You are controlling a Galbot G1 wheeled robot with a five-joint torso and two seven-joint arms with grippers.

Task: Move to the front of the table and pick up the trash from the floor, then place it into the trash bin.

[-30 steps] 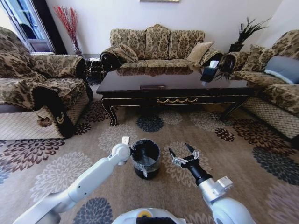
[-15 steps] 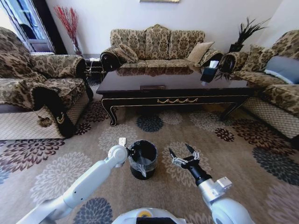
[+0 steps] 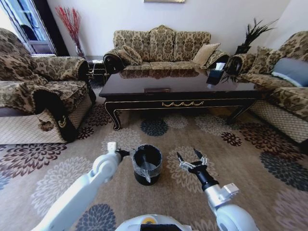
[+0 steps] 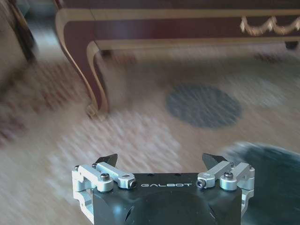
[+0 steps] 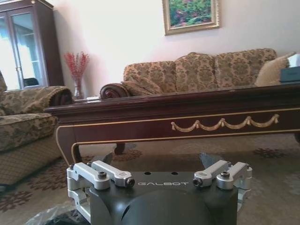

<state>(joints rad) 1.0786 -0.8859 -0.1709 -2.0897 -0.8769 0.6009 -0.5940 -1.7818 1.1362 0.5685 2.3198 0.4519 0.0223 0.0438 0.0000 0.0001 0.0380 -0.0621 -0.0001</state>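
The trash bin [image 3: 147, 164] stands on the floor [image 3: 250, 159] between both spread, empty claws: left claw [image 3: 126, 153] just beside its rim, right claw [image 3: 189, 158] near.

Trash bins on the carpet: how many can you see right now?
1. The trash bin stands on the carpet before the table, between the open left gripper and open right gripper. Furniture could hide others.
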